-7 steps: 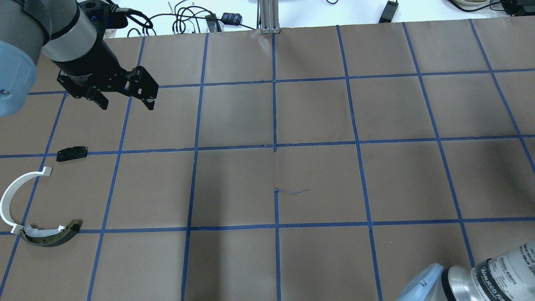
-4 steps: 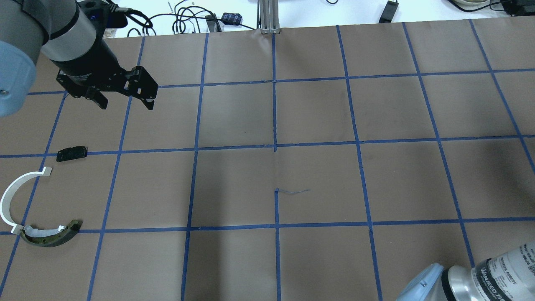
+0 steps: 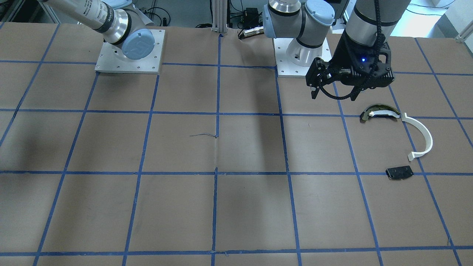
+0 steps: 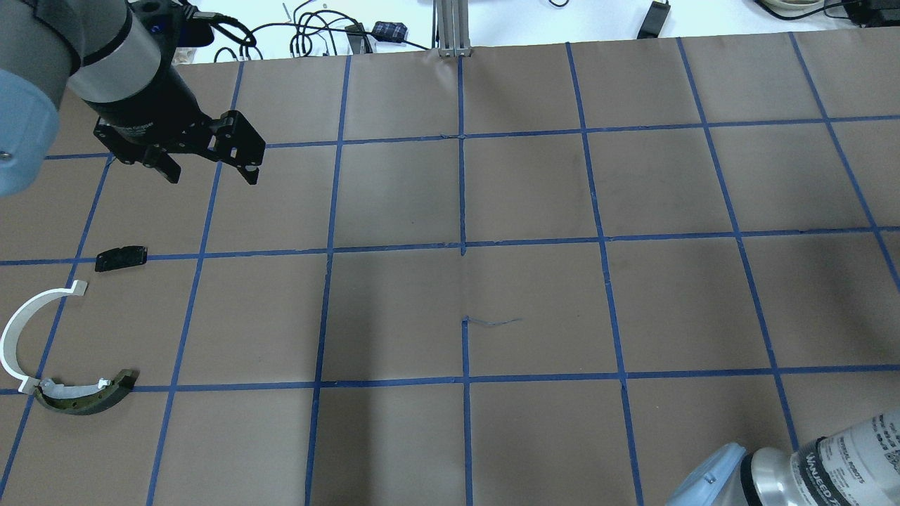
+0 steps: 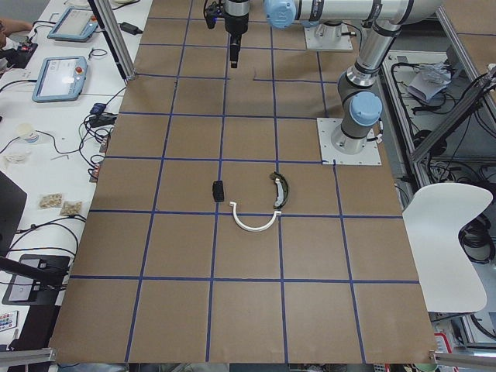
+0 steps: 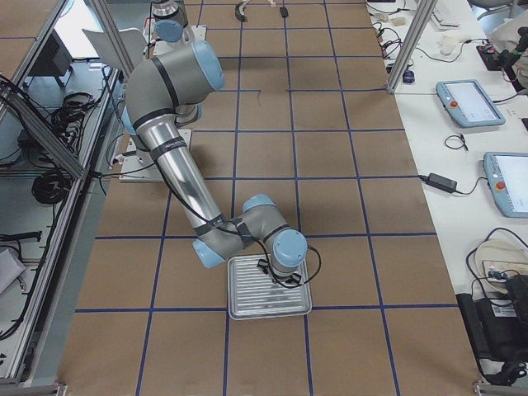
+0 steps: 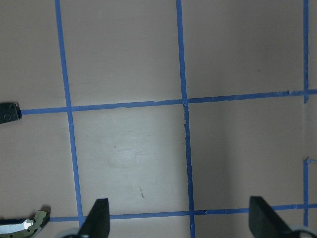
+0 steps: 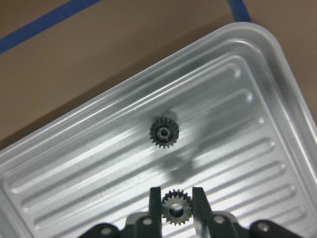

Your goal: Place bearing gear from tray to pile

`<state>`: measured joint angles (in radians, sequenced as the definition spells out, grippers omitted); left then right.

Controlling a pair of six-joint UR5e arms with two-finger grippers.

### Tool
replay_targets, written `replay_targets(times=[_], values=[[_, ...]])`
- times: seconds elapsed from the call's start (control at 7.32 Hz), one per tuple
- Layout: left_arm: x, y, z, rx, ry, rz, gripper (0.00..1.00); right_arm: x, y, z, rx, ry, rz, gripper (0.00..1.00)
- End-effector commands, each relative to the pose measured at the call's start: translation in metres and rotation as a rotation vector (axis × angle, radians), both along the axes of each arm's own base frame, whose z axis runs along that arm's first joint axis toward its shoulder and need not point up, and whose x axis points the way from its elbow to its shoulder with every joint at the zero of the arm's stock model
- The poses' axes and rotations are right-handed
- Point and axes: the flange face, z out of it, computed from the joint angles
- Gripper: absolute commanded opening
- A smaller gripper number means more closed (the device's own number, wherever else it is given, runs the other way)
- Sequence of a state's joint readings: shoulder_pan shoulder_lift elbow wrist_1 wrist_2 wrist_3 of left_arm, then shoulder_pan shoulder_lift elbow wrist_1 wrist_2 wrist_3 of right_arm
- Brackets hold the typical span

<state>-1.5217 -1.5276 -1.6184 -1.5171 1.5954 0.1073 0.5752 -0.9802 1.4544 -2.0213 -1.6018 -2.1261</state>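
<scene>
Brown-papered, blue-taped bench (image 4: pixel 534 309). We're early: right pincer (image 8: pixel 177 194), nearly closed, pinches a small dark toothed bearing gear (image 8: pixel 176 212) over the ribbed silver tray (image 8: pixel 257 37) at bench's right end; carry and drop remain. Left-edge pile (image 3: pixel 428 138) (white half-ring arc (image 4: pixel 8 341), dark curved cream-strip piece (image 4: pixel 88 404), flat black plate (image 4: pixel 121 258)) has no gear. Empty left pincer (image 4: pixel 211 172) hangs wide open. Only right wrist view shows the grip; overhead misses the tray.

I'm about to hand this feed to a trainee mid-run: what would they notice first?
Most striking is the right gripper low over the ribbed metal tray, its jaws bracketing one small black gear while a second gear lies loose just beyond; whether they clamp it is unclear. On the robot's left, the left gripper hangs open above the table near the white half-ring, dark curved piece and black plate.
</scene>
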Motion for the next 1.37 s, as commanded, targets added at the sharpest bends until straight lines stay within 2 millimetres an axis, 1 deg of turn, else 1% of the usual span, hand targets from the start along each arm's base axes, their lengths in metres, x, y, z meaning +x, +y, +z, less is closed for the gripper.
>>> replay_targets(times=[0.0,0.14,0.27,0.41,0.55,0.68,0.82,0.96,1.09,1.23], values=[[0.000,0.000,0.001,-0.001,0.000,0.000,1.00,0.058,-0.023,0.070,-0.016,0.010,-0.060,0.15],[0.000,0.000,0.001,-0.002,0.005,0.001,1.00,0.104,-0.043,0.102,-0.015,0.018,-0.125,0.15],[-0.001,0.000,0.001,-0.002,0.012,0.001,1.00,0.158,-0.055,0.131,0.009,0.008,-0.159,0.15],[-0.001,0.000,0.001,-0.002,0.012,0.001,1.00,0.227,-0.073,0.155,0.030,-0.008,-0.235,0.15],[0.000,0.000,-0.001,0.002,0.000,0.000,1.00,0.312,-0.098,0.160,0.064,-0.009,-0.308,0.15],[0.000,0.001,0.000,0.000,0.000,-0.005,1.00,0.395,-0.116,0.166,0.062,0.014,-0.392,0.15],[-0.001,-0.001,-0.001,0.001,0.009,-0.004,1.00,0.468,-0.124,0.166,0.061,0.029,-0.461,0.15],[0.000,0.001,0.000,0.002,-0.002,-0.005,1.00,0.538,-0.125,0.166,0.057,0.041,-0.516,0.15],[0.000,0.000,-0.001,0.002,0.001,-0.005,1.00,0.608,-0.119,0.160,0.056,0.053,-0.567,0.15],[0.000,0.000,0.000,-0.001,0.003,-0.005,1.00,0.673,-0.112,0.144,0.072,0.060,-0.669,0.14]])
